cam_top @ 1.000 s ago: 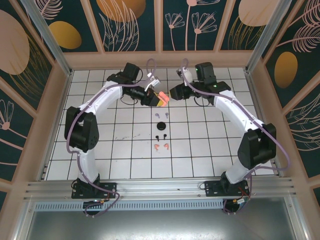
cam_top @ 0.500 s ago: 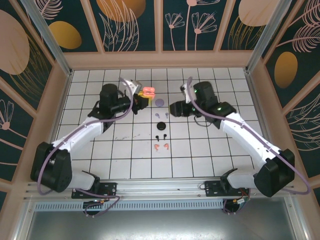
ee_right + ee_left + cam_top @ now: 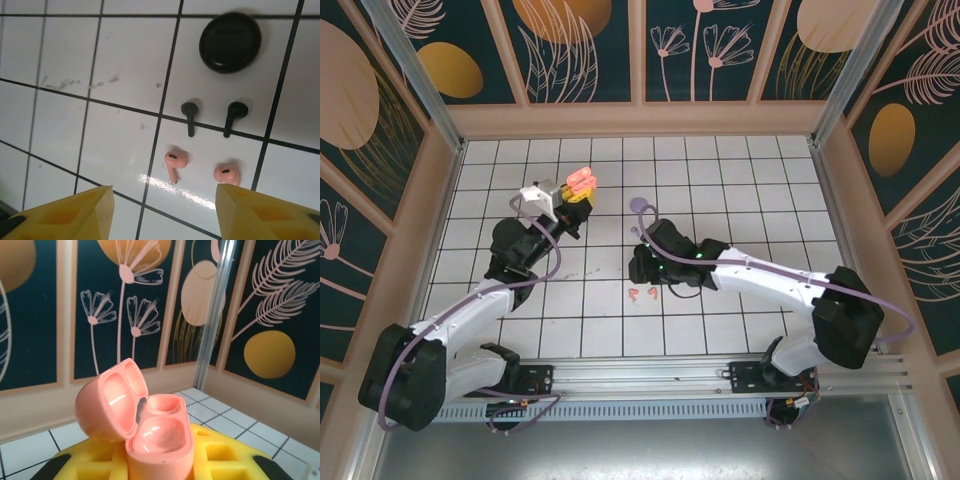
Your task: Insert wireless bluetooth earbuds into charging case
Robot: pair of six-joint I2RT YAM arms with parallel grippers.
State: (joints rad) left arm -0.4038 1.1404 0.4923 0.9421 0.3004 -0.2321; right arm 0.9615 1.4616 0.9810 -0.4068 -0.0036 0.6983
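Note:
My left gripper is shut on the salmon-orange charging case, held up off the table at the back left. In the left wrist view this case stands lid open, both wells empty, between the yellow fingers. My right gripper hovers open over the table's middle. Its wrist view shows the two salmon-orange earbuds lying loose just beyond its spread yellow fingertips. Further on lie two black earbuds and the closed black case. The salmon pair sits just near of the right gripper.
A lavender case rests on the white tiled table behind the right arm. Peach rails and patterned walls enclose the table on three sides. Open tiles lie to the far left and far right.
The left arm has drawn back to the left with the salmon case, which is now pointing up. The right arm swung down and toward the near side, stopping above the black and salmon earbuds.

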